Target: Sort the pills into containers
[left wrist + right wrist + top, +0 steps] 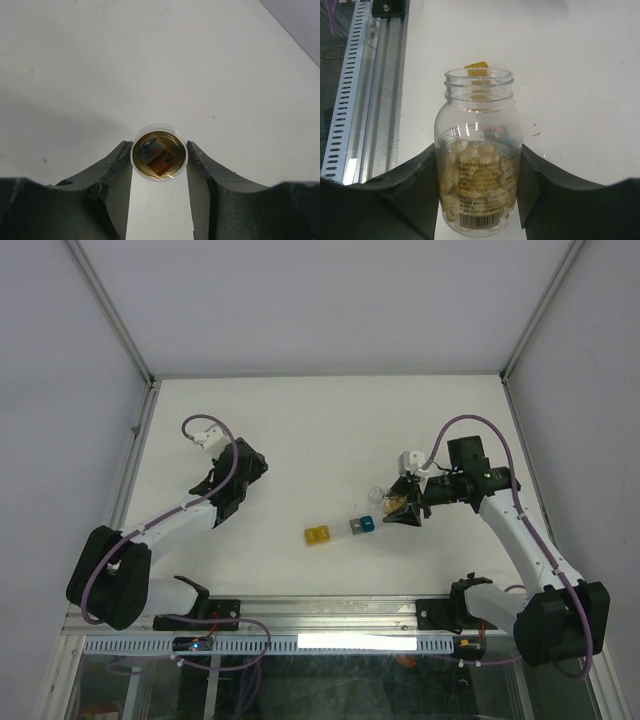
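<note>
Clear bottle (479,95) of tan pills (470,172) sits clamped in the right gripper (479,151), centre frame; left gripper (159,148) pinches a small round clear-rimmed disc (159,156), low centre.

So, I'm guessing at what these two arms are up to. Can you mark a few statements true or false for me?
1. The right gripper grips a clear bottle holding pale pills. True.
2. That bottle is capped. False: its mouth is open.
3. The left gripper is empty. False: it is shut on a small round clear-rimmed piece.
4. A yellow compartment and a blue compartment lie on the table between the arms. True.
</note>
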{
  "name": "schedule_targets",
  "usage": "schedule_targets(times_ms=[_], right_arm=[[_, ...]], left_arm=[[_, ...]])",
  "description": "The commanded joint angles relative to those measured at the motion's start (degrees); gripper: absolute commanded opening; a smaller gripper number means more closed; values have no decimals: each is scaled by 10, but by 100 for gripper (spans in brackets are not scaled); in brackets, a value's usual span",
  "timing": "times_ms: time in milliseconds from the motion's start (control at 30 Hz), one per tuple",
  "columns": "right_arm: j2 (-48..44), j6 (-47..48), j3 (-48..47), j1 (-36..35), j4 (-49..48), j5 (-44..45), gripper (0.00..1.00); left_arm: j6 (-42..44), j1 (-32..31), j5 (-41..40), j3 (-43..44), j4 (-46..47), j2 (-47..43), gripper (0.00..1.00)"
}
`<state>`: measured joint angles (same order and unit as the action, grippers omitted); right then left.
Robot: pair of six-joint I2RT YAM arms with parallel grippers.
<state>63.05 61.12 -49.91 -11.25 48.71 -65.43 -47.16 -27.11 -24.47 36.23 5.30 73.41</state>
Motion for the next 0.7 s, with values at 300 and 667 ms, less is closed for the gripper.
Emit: schedule_targets(times_ms=[300,667], right_arm=[[-31,-10,-15,16,-18,-38,0],[-42,-27,-16,34,-26,-53,0]], left_arm=[[-45,108,-56,84,-108,131,24],[-73,118,-20,116,-167,165,52]])
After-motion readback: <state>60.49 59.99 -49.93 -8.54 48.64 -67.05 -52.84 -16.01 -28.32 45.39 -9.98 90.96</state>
